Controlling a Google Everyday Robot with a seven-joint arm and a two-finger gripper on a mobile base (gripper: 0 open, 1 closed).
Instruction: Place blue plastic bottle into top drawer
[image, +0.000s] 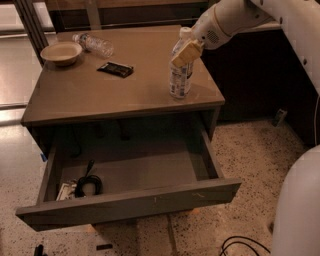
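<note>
The blue plastic bottle, clear with a white cap and a white-and-blue label, stands on the right side of the table top, near its front right corner. My gripper is at the bottle's neck, just below the cap, and reaches in from the upper right on a white arm. Its tan tip overlaps the upper part of the bottle. The top drawer is pulled out below the table top, and its front panel faces me.
A label-less clear bottle lies at the back left beside a shallow bowl. A dark packet lies mid-table. A black cable coil and a small item sit in the drawer's left end. My white base is at the lower right.
</note>
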